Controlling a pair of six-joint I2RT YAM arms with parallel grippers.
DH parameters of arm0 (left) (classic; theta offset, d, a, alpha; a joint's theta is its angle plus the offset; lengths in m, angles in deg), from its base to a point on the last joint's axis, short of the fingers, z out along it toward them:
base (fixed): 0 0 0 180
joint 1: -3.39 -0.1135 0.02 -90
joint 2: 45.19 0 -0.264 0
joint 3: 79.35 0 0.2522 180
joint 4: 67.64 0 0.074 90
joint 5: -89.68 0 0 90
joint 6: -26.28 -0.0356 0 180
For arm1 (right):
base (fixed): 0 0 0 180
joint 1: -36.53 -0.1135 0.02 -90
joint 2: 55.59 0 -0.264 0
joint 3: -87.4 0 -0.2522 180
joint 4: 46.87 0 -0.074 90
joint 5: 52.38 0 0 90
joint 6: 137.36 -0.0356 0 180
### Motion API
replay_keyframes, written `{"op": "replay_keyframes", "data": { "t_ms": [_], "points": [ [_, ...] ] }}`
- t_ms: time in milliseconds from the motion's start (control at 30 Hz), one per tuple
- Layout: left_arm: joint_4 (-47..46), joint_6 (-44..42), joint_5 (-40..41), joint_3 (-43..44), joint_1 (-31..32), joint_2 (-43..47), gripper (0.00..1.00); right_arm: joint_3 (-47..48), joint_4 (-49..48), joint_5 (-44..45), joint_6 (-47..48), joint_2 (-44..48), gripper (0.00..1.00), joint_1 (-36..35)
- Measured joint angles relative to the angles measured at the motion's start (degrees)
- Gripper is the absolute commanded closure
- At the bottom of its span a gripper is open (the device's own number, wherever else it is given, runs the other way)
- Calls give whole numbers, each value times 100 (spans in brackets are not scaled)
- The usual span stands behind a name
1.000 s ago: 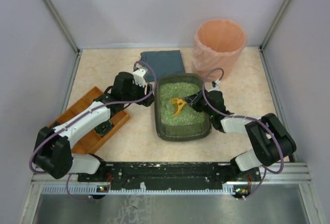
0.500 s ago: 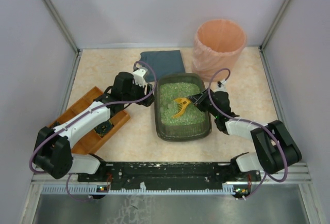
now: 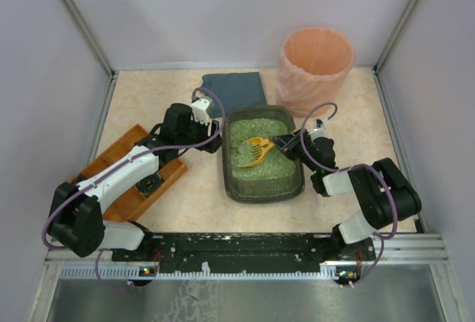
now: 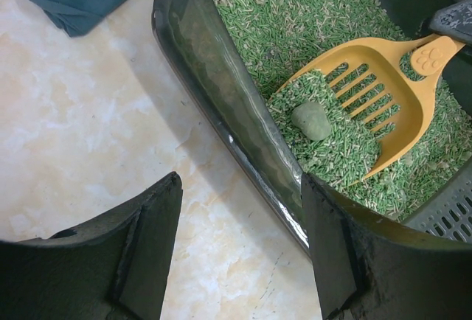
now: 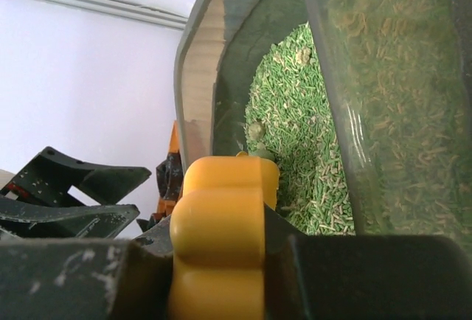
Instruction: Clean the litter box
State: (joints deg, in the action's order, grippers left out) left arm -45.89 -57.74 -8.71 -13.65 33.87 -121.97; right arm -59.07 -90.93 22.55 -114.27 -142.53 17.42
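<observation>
We've got the scoop loaded in the litter box.
R gripper pinched tight on yellow scoop handle; scoop head sits inside box w/ one grey-green clump + green litter on it. L gripper jaws half spread, nothing btwn them, at box's left rim. Box is mid-table: dark cloth behind, peach bin back-right, wooden tray to its left.
</observation>
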Motion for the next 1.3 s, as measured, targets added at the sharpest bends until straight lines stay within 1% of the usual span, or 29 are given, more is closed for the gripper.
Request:
{"op": "replay_keyframes", "data": {
  "t_ms": [233,400,567,700,867,933,1067,1200,1300],
  "points": [
    [2,0,17,0,0,0,28,-118,-269,-52,-59,31,100,153],
    [2,0,26,0,0,0,28,-262,-398,-164,-136,173,100,385],
    [-7,2,26,0,0,9,26,-407,-557,-391,-299,299,100,717],
    [-39,9,33,-2,-2,122,26,-492,-761,-745,-496,413,100,1008],
    [-212,26,37,-13,-11,376,26,-754,-1270,-1099,-787,501,100,1521],
    [-247,26,35,-13,-11,396,26,-852,-1637,-1189,-953,448,100,1637],
    [-291,28,33,-17,-17,398,26,-850,-2461,-1399,-1456,9,100,1679],
    [-308,42,28,-42,-37,398,26,-892,-2603,-1565,-1803,-240,100,1856],
    [-317,48,28,-57,-39,398,26,-874,-2638,-1565,-1923,-278,100,1825]
  ]
}}
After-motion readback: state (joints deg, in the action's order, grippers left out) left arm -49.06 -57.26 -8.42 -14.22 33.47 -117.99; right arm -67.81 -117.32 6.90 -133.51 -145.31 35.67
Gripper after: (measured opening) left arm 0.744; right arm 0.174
